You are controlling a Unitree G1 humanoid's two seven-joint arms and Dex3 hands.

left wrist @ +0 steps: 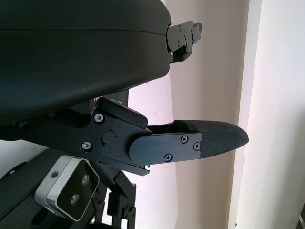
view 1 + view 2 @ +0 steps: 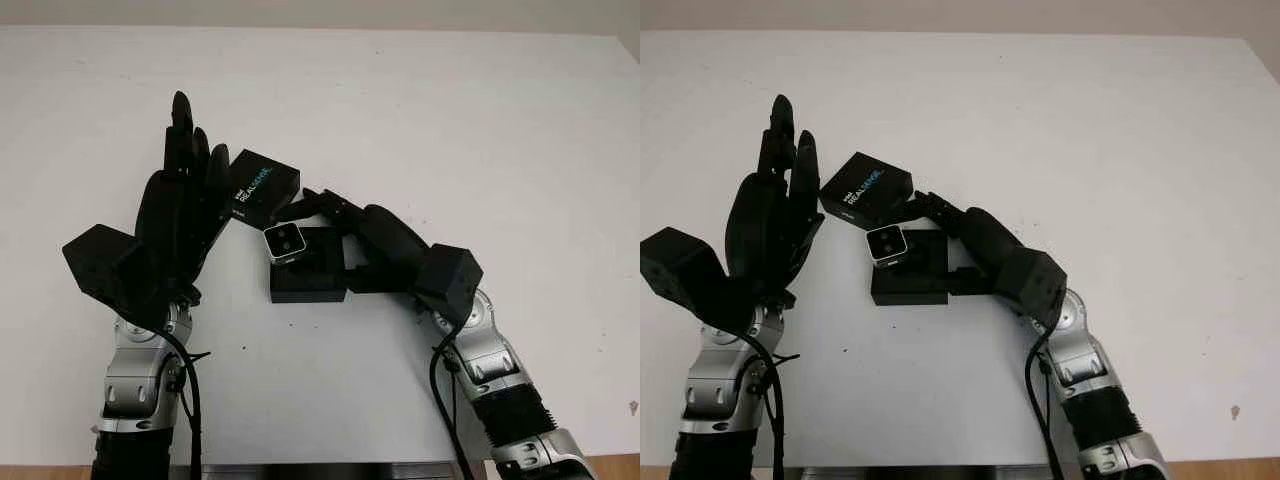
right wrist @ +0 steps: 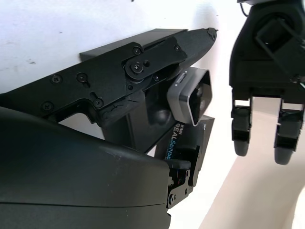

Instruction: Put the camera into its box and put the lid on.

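The wide white surface (image 2: 480,120) lies bare on all sides of the two black hands, with the most open room beyond the fingertips and out past the right arm. One small silver, square-faced camera (image 2: 285,241) with dark lenses sits pinched at the fingertips of the right hand (image 2: 335,215), tilted over the far-left corner of one open black box base (image 2: 308,270), which lies flat on the surface under that hand. One black rectangular lid printed with white and teal lettering (image 2: 262,186) lies just beyond those fingertips, tilted, its far end beside the left hand (image 2: 185,190). The left hand stands upright to the left of the lid, open and holding nothing. The right wrist view shows the camera's (image 3: 190,98) lens face between the fingers and the lid's lettering below it.
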